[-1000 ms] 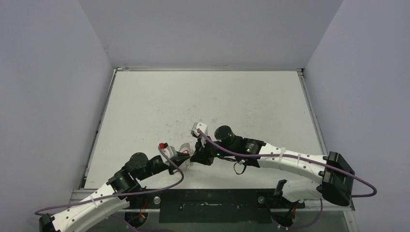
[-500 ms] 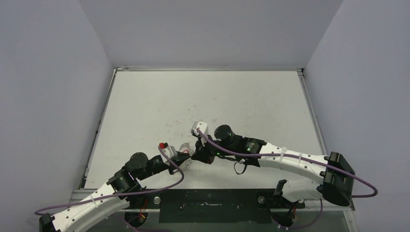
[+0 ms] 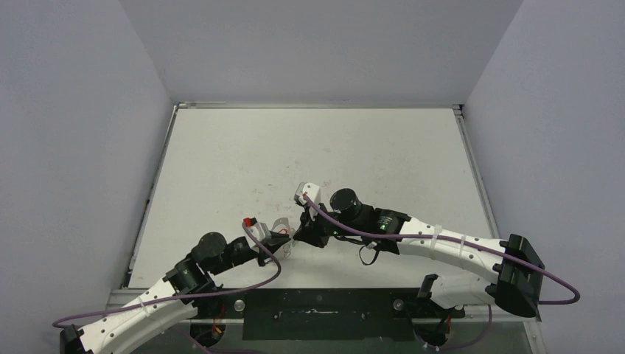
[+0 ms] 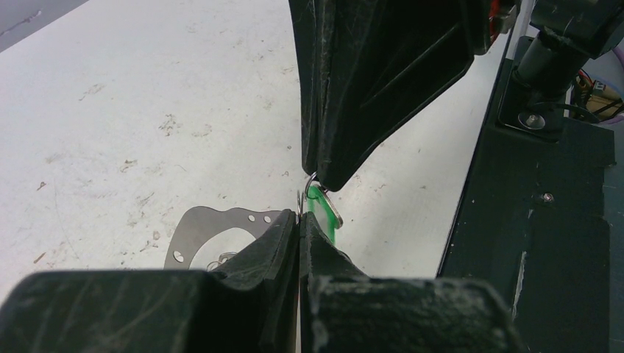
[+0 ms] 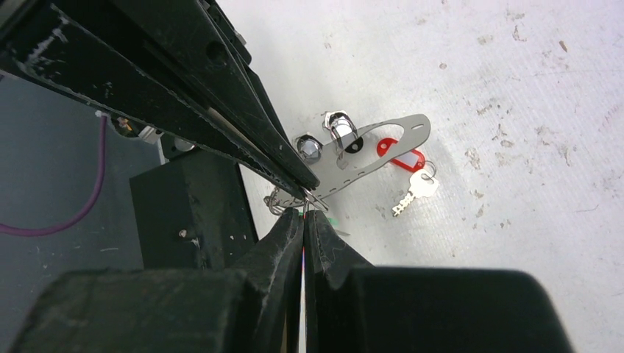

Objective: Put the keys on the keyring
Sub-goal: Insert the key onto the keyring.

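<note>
The left gripper (image 4: 299, 219) has its fingers pressed together with barely a slit between them, and they seem to pinch the end of the keyring (image 4: 180, 235), a flat grey loop punched with small holes. Tip to tip with it, the right gripper (image 4: 321, 180) is closed on the green-tagged key (image 4: 322, 212), whose blade is hidden behind the fingers. Only the right wrist view clearly shows the red-tagged key (image 5: 401, 159), lying on the table (image 3: 332, 147) at the keyring's far side (whether threaded on or merely beside it, I cannot tell). From above, both keys are too small to make out clearly.
</note>
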Robot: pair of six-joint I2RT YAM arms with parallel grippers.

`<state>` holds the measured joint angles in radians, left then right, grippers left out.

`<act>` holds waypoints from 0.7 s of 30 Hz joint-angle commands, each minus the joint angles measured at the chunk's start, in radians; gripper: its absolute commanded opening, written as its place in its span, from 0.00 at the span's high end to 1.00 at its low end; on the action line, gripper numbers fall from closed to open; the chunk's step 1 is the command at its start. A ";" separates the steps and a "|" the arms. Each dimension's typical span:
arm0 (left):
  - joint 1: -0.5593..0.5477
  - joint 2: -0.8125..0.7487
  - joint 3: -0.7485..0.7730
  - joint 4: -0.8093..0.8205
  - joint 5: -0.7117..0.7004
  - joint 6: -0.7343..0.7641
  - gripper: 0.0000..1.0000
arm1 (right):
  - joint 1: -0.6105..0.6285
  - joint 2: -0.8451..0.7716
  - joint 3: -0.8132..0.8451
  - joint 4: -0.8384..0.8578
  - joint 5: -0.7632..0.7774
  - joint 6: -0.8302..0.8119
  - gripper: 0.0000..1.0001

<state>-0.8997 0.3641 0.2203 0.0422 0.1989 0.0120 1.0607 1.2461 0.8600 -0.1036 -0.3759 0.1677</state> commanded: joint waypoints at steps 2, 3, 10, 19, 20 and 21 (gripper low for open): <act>-0.002 0.004 0.035 0.054 0.014 0.006 1.00 | -0.004 -0.023 0.053 0.060 -0.038 -0.003 1.00; -0.002 0.004 0.036 0.054 0.014 0.005 1.00 | -0.003 -0.019 0.053 0.064 -0.040 -0.001 1.00; -0.002 0.000 0.040 0.045 0.017 0.004 1.00 | -0.003 0.007 0.058 0.064 -0.012 0.003 1.00; -0.002 0.004 0.033 0.057 0.017 0.002 1.00 | -0.003 0.039 0.070 0.086 0.020 0.033 1.00; -0.003 0.004 0.033 0.057 0.018 0.002 1.00 | -0.004 0.041 0.066 0.089 0.031 0.031 1.00; -0.002 0.004 0.034 0.054 0.019 0.002 1.00 | -0.005 0.044 0.063 0.088 0.039 0.030 1.00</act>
<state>-0.8997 0.3676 0.2203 0.0422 0.1982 0.0120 1.0607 1.2739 0.8845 -0.0906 -0.3809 0.1802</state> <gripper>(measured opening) 0.007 0.027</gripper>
